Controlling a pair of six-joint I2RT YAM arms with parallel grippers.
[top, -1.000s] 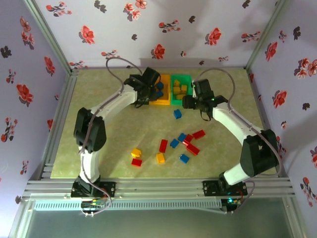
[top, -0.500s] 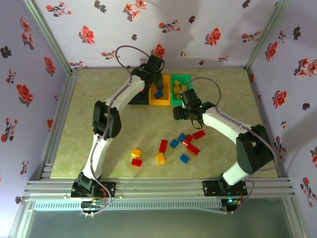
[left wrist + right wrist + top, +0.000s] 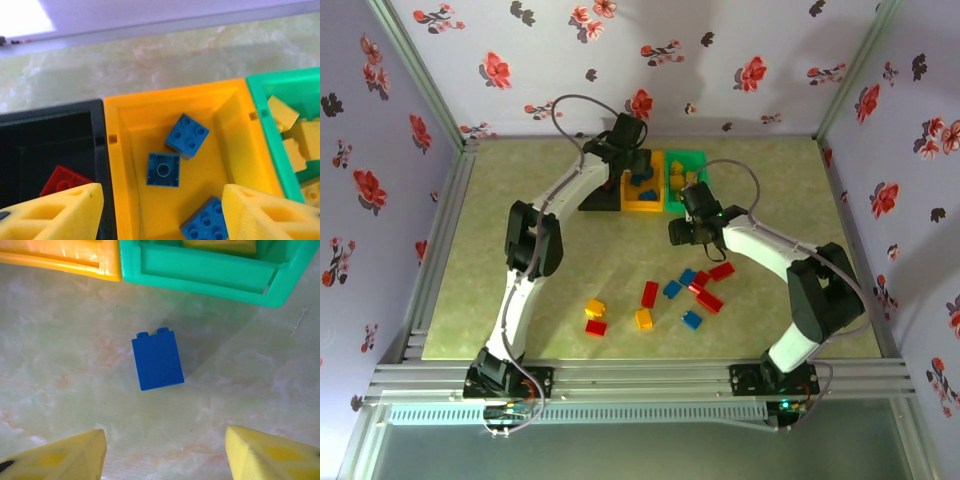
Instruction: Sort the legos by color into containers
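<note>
Loose legos lie scattered on the near part of the table. Beyond them the right gripper hangs spread and empty, a blue brick lying just ahead between its fingers (short of the green bin). Farthest, the left gripper, spread and empty, hovers over the orange bin holding three blue bricks.
</note>
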